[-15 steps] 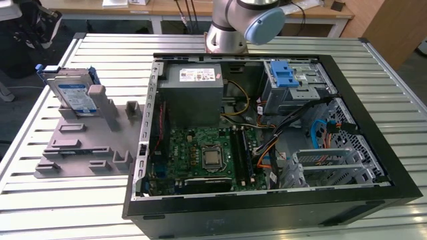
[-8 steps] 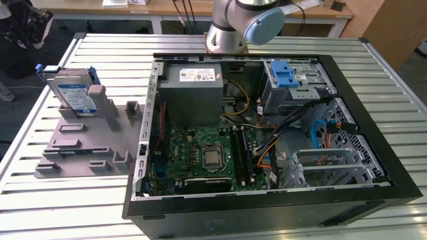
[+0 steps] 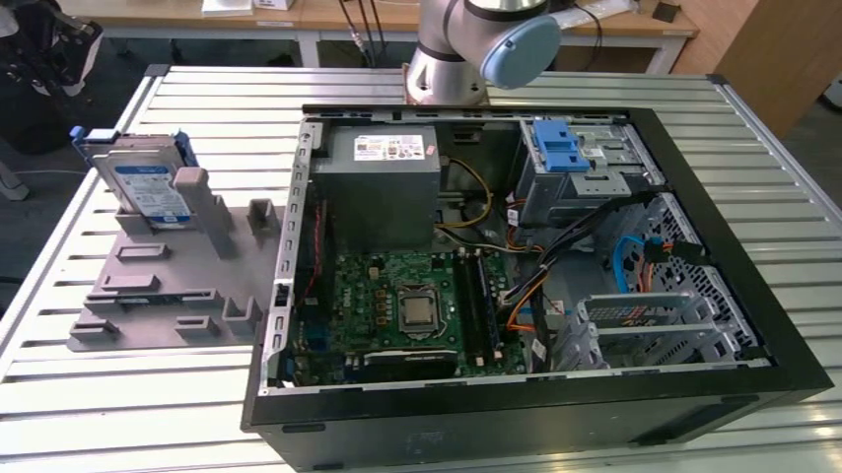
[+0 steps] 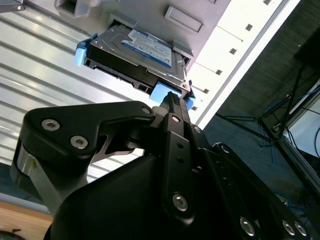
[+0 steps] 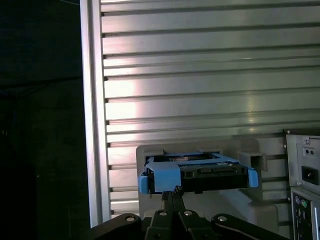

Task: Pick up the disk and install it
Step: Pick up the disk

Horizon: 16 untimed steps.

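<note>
disk (image 3: 148, 187) x1, on edge in grey holder (image 3: 158, 286), exterior view's left | end effector (image 4: 172, 100): fingertips together, gripping nothing, aimed at the disk's blue rail in the second wrist view | desk (image 3: 132, 394) carries 1 open computer case (image 3: 526, 419), just beside the holder | inside the case: motherboard (image 3: 408, 305), grey box (image 3: 382, 197), perforated cage (image 3: 579, 163)

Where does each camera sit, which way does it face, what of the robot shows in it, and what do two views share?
Exterior view: high above the table, looking down on the open computer case; the arm stands beyond it.
First wrist view: on the wrist, looking along the shut gripper at the disk's end.
Second wrist view: on the wrist, behind the gripper, looking at the disk's labelled face.
Shared: all three show the disk in its grey holder.
</note>
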Each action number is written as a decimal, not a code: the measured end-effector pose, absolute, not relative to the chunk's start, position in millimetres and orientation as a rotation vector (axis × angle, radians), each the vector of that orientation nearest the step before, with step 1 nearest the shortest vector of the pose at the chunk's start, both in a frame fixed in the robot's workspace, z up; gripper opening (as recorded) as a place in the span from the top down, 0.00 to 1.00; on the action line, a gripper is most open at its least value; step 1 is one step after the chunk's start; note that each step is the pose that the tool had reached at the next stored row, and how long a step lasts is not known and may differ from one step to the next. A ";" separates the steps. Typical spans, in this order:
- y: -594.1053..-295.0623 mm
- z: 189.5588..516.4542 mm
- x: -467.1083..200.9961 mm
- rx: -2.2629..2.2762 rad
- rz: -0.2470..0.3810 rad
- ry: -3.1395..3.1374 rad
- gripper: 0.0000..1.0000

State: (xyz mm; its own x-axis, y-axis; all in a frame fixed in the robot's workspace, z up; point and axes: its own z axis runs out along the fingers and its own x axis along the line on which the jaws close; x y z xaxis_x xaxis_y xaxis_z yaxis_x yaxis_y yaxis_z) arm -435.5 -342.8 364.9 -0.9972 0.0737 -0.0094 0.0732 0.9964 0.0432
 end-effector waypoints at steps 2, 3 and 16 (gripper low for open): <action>-342.7 364.9 -435.6 0.080 0.067 3.129 0.89; -342.7 364.9 -435.6 0.054 0.067 3.130 0.89; -342.8 364.6 -436.3 -0.281 0.069 3.123 0.89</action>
